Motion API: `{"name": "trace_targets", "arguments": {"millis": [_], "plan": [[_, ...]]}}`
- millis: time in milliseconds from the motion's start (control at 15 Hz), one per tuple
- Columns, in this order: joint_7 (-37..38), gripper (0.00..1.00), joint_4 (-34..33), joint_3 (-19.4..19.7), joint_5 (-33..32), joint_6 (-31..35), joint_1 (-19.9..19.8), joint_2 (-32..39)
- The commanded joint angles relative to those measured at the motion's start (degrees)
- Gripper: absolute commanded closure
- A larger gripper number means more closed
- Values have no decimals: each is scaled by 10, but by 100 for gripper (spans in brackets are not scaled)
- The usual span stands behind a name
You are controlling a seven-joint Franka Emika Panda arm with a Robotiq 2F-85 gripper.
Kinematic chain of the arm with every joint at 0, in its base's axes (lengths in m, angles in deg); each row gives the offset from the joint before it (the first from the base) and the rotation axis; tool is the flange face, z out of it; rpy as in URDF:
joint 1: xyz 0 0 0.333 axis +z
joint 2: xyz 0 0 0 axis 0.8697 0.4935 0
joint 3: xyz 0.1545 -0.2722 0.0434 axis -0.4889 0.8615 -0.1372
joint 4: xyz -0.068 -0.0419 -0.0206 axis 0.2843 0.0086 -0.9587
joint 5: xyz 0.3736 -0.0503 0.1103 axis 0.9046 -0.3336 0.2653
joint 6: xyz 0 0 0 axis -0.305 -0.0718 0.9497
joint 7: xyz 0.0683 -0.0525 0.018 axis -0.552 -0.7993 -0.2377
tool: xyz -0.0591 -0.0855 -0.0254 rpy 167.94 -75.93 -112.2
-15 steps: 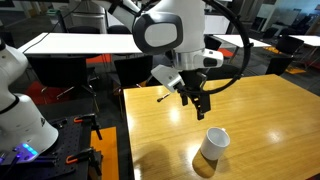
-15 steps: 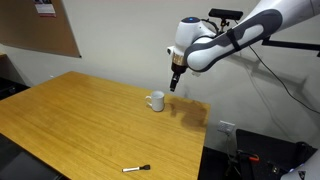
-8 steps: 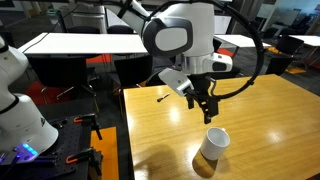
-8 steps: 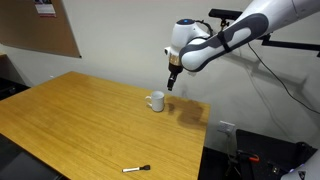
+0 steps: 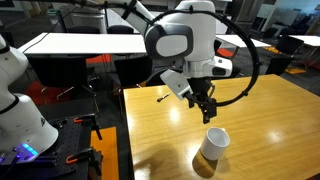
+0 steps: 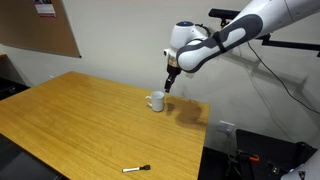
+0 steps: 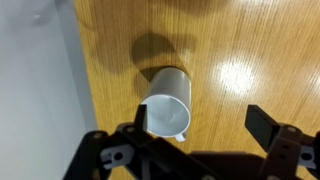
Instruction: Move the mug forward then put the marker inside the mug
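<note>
The white mug stands upright on the wooden table near its edge; it also shows in an exterior view and in the wrist view. My gripper hovers just above the mug, open and empty; it shows in an exterior view. In the wrist view its fingers spread wide, one finger at the mug's rim, the mug off to that side. The dark marker lies flat near the table's opposite edge, far from the mug.
Table edges lie close to the mug. Black chairs and white tables stand behind. My own arm's white body and gear stand beside the table. A corkboard hangs on the wall.
My gripper has drifted slightly toward the mug and a little lower. The mug and the marker have not moved.
</note>
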Motion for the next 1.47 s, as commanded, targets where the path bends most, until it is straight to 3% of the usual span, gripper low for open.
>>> {"name": "trace_targets", "arguments": {"millis": [0,1400], "plan": [[-45,0,-33,-15,52,15,-16,36],[-95,0,-168,-61,71,-7,-56,179]]}}
